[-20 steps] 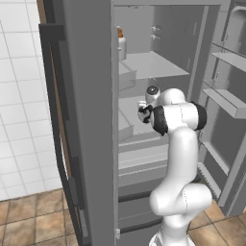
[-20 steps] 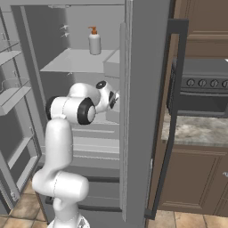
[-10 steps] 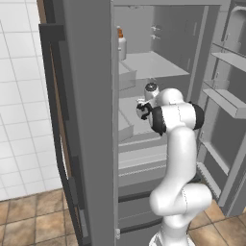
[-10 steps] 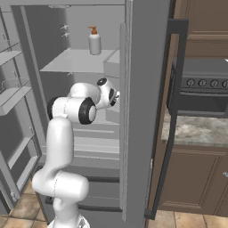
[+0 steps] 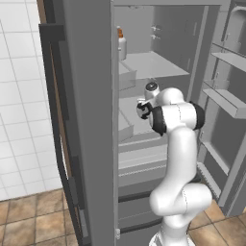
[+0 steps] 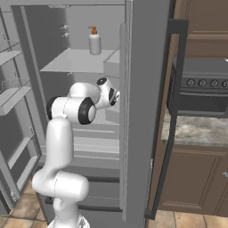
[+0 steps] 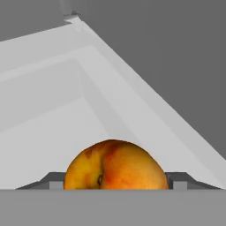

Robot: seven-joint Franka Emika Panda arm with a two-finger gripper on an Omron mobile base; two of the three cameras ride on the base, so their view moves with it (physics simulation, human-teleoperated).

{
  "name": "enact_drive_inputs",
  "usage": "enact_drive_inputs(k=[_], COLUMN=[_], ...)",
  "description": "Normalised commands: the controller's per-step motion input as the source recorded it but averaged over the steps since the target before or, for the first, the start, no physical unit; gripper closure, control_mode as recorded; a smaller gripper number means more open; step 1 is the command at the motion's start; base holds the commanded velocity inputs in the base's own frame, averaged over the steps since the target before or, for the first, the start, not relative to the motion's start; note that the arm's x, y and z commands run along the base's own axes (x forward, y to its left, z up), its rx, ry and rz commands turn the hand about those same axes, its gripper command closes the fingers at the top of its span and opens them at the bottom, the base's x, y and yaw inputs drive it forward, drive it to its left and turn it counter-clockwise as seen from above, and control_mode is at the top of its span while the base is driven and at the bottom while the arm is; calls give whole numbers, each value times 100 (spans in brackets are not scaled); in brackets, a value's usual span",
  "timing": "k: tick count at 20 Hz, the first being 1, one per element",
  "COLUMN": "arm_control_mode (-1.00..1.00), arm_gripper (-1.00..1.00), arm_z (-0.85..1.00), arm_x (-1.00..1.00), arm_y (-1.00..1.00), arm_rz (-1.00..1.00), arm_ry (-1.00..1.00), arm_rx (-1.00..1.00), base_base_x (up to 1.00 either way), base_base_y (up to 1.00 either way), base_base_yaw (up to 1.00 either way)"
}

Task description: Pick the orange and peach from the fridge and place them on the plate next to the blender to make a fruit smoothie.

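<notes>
The peach (image 7: 115, 165), orange with a red blush, sits right between my fingertips (image 7: 55, 181) in the hand view and touches both. My gripper (image 7: 115, 182) is shut on it. The hand reaches into the open grey fridge (image 5: 86, 120) at middle-shelf height, with the gripper (image 5: 142, 109) pointing in toward the fridge's back. In the right base view the gripper (image 6: 116, 95) is partly hidden behind the fridge (image 6: 138, 111) wall. A pale grey shelf corner (image 7: 88, 88) lies beyond the peach. The orange, the plate and the blender are out of view.
A white bottle (image 5: 122, 45) with an orange cap stands on the upper shelf, also the bottle (image 6: 94, 41) in the right base view. Door bins (image 5: 226, 96) hang on the open door. A dark stove (image 6: 200, 84) and a counter (image 6: 196, 129) lie to the right of the fridge.
The hand has risen slightly inside the fridge. The base and the rest of the scene have stayed put.
</notes>
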Motion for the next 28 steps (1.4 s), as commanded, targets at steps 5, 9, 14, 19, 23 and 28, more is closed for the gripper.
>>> enact_drive_inputs(k=[5,9,14,19,23,28], arm_control_mode=[-100,-100,-100,-100,-100,-100], arm_gripper=[100,100,100,100,100,100], arm_z=[3,16,66,100,86,96], arm_x=[-35,-35,-50,-78,-100,-100], arm_y=[0,3,21,34,41,43], arm_rz=[0,0,2,7,6,4], arm_ry=[-14,-20,-33,-31,-14,-3], arm_rx=[0,0,-6,-10,-4,-1], base_base_x=[0,0,0,0,0,0], base_base_y=[0,0,0,0,0,0], base_base_yaw=[0,0,0,0,0,0])
